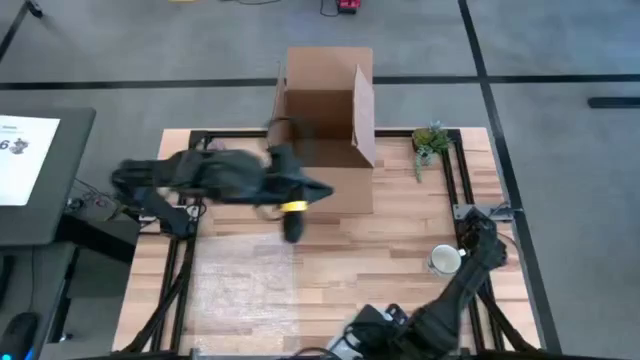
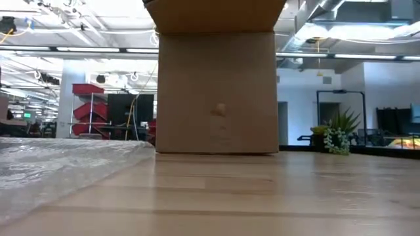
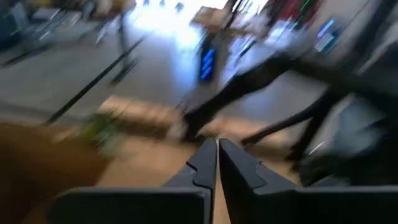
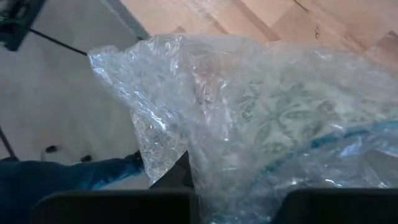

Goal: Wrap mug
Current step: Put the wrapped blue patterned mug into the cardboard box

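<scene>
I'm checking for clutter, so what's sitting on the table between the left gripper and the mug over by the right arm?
Only bare wood. In the high view, nothing lies between the left gripper and the mug.

We see the box at the table's upper centre, bubble wrap lower left, mug lower right, plant right of the box.
</scene>
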Robot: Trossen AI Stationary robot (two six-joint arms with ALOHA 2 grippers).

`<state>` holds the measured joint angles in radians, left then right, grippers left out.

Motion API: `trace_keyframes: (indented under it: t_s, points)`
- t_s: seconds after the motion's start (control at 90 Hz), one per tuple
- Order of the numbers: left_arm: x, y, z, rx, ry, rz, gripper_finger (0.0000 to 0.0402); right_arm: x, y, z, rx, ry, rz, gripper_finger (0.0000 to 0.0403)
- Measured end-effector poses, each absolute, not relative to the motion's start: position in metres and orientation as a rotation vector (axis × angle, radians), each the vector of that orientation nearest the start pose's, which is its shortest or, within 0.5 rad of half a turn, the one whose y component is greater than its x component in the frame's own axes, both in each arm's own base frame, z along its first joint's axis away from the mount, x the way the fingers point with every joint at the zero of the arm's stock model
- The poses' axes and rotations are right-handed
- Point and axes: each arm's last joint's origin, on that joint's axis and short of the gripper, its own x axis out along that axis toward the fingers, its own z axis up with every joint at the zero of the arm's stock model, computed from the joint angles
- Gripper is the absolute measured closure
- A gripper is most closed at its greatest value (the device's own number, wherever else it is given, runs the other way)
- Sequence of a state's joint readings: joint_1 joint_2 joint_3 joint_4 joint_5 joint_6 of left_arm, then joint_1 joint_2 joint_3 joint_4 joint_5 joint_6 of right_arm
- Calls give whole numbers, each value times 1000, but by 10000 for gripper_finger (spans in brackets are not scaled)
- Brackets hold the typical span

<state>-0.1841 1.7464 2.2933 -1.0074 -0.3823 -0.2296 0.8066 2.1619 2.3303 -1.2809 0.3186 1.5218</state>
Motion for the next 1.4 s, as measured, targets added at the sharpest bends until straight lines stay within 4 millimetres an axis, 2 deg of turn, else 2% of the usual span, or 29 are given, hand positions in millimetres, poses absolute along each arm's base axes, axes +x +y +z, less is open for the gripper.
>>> trace_keyframes:
  t_s: [0.167,0.222,0.333,0.422,0.589,0.689,0.844,0.956,1.044,1.122,1.2,1.322,1.4]
  points:
    - [356,-13,455,-128,633,412,402,313,310,336,744,1006,-339,377]
    - [362,1,446,-160,659,444,402,315,308,336,730,1006,-335,375]
    - [379,17,430,-170,680,491,402,315,308,336,684,1013,-303,374]
    - [390,19,425,-151,656,483,402,316,306,336,646,1022,-290,376]
    - [397,20,438,-126,508,495,402,315,307,337,604,1031,-253,377]
    - [406,24,439,-80,453,514,402,314,308,337,584,1038,-238,376]
    - [423,25,442,-35,341,421,402,310,310,336,557,1050,-223,377]
    - [443,22,430,9,311,319,402,307,313,336,551,1054,-215,375]
    - [457,19,412,29,360,271,402,305,315,336,556,1056,-213,375]
    - [460,12,404,28,389,251,402,303,318,336,567,1056,-214,376]
    - [458,-2,413,36,336,228,402,299,321,336,582,1060,-216,376]
    - [437,-23,445,64,230,211,402,297,323,336,585,1054,-224,375]
    - [423,-26,460,82,206,288,402,297,322,336,579,1052,-229,375]
